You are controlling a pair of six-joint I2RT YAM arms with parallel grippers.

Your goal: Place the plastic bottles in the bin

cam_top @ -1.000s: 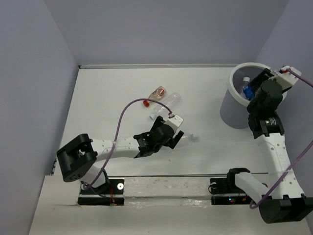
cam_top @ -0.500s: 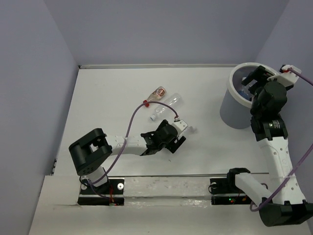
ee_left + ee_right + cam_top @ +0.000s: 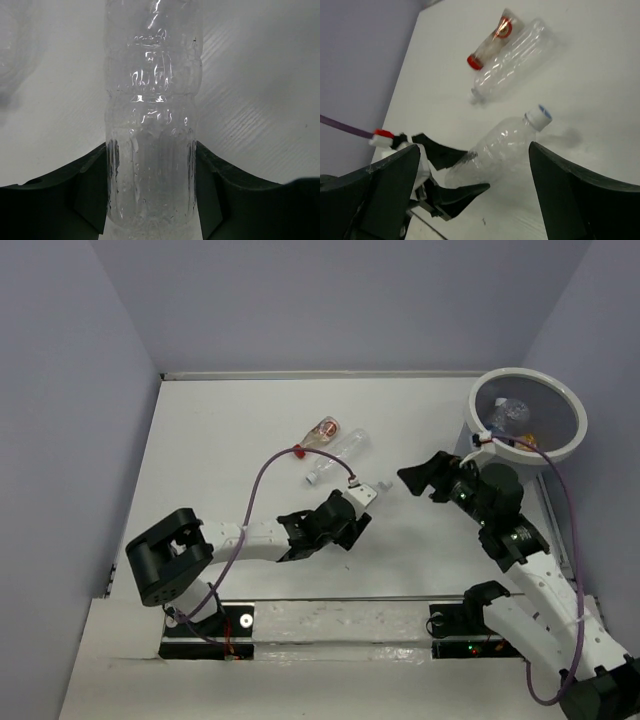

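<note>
The step in hand looks like the pick-up of another bottle. The left gripper (image 3: 150,192) has its jaws narrowed on the ribbed body of a clear bottle with a blue-topped cap (image 3: 500,147), which lies on the table (image 3: 230,420) near the middle and not yet lifted. The right gripper (image 3: 420,476) hangs just beyond that cap, jaws wide and empty. Next, I'd guess, comes a lift and a long carry to the bin (image 3: 527,372) at the far right, or a hand-over. The left wrist view shows both fingers (image 3: 90,190) touching the bottle's sides. The right wrist view shows the tiny red-capped bottle (image 3: 492,40) touching a plain clear bottle (image 3: 517,55). Only the overhead view shows a clear bottle inside the bin.
</note>
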